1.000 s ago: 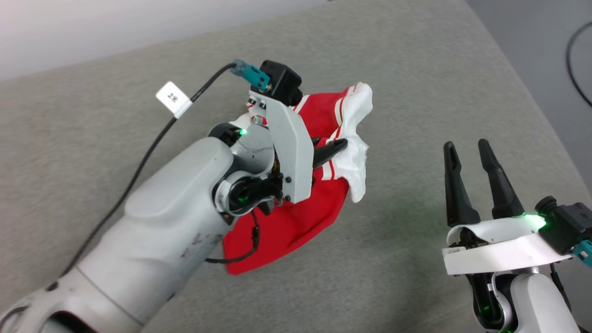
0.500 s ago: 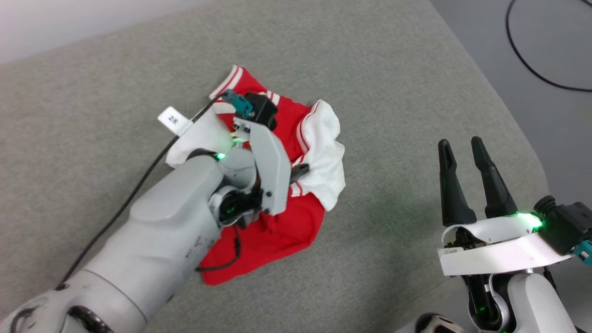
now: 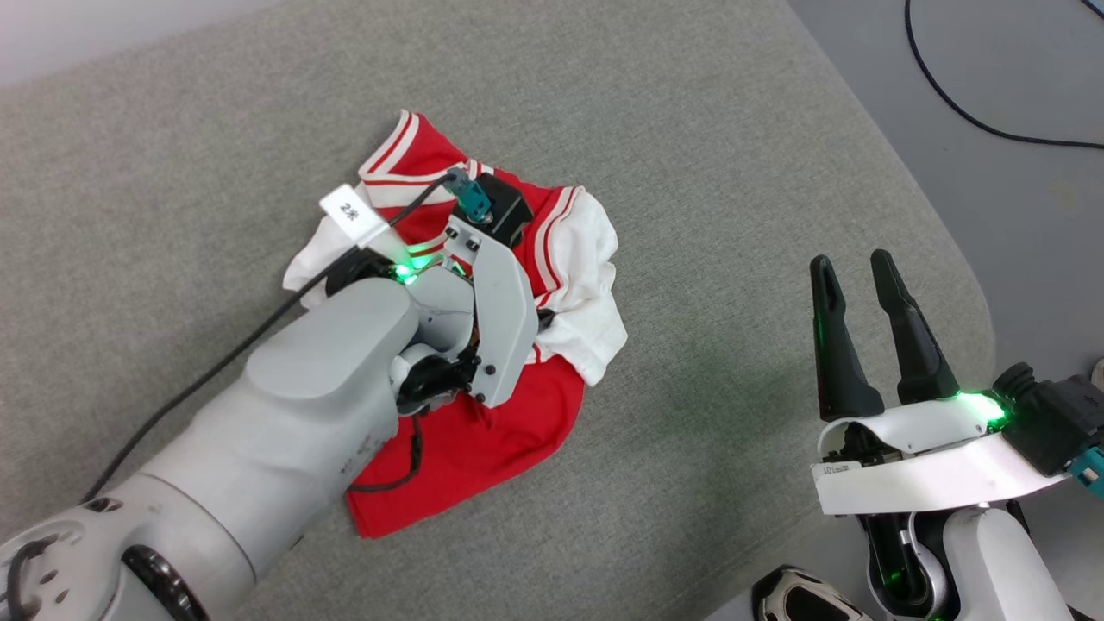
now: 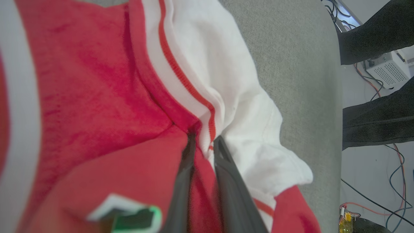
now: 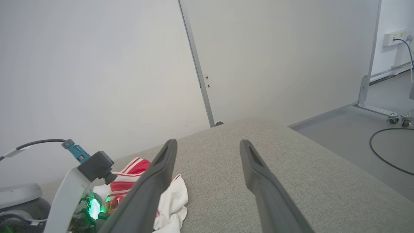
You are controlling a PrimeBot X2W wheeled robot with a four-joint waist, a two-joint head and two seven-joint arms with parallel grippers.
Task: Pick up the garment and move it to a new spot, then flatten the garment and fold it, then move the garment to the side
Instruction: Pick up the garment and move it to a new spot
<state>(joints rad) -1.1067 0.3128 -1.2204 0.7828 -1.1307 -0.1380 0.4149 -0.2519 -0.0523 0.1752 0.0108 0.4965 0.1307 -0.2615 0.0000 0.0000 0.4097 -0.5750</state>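
Garment point(image 3: 483, 435) now down; left fingers point(image 4: 228, 184) half-hidden

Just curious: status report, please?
Left hand pinching crumpled red soft-fabric shirt, white sleeves, on grey surface. Right hand open, empty. Person's legs beyond the edge.

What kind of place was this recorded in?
Probably a robotics lab or test room, not a home: bare white partition panels, a frame on casters, and loose cables on the grey floor.
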